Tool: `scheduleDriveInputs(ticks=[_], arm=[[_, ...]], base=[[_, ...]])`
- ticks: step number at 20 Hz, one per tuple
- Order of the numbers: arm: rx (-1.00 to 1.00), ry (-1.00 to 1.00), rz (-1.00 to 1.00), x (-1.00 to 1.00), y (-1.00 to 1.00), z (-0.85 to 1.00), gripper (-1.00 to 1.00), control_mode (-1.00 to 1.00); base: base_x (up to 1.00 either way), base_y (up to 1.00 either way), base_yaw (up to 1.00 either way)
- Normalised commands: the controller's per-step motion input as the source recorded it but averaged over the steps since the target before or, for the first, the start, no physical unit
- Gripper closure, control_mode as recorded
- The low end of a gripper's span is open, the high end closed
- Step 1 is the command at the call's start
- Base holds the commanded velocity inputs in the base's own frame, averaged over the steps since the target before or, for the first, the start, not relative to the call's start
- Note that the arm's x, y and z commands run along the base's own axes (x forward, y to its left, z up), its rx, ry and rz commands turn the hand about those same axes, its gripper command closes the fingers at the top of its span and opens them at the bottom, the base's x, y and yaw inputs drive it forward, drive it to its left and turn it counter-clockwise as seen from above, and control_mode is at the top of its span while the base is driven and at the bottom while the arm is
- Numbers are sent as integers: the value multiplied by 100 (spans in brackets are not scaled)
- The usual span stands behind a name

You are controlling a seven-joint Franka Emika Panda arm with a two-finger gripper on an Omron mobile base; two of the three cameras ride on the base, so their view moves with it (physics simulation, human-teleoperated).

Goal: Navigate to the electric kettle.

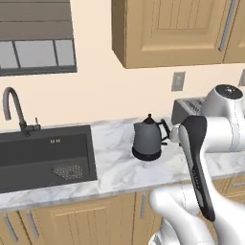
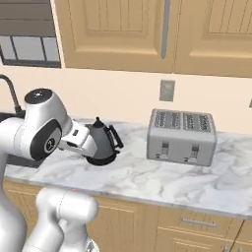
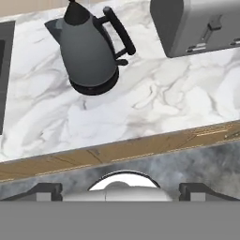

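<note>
Marble counter [image 1: 115,167] bears electric kettle [image 1: 147,139] (upright), toaster [image 2: 182,136] beside.

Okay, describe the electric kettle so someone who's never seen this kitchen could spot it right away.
On the marble counter, between the dark sink and the silver four-slot toaster, stands the electric kettle. It is small, dark grey and conical, with a black curved handle and round base, unlike the boxy toaster.

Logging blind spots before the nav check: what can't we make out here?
- Electric kettle: spout side hidden by the arm in the right base view.
- Toaster: mostly behind the arm in the left base view; cut by the top and right edges in the hand view.
- Gripper: only tips show in the hand view; they are spread wide open.
</note>
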Motion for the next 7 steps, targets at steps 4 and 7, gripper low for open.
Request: scheduleDriveInputs(ticks=[4, 7], arm=[[0, 0, 0, 0, 0, 0, -100, 100], [0, 0, 0, 0, 0, 0, -100, 100]], base=[[62, -34, 0], [100, 11, 0]])
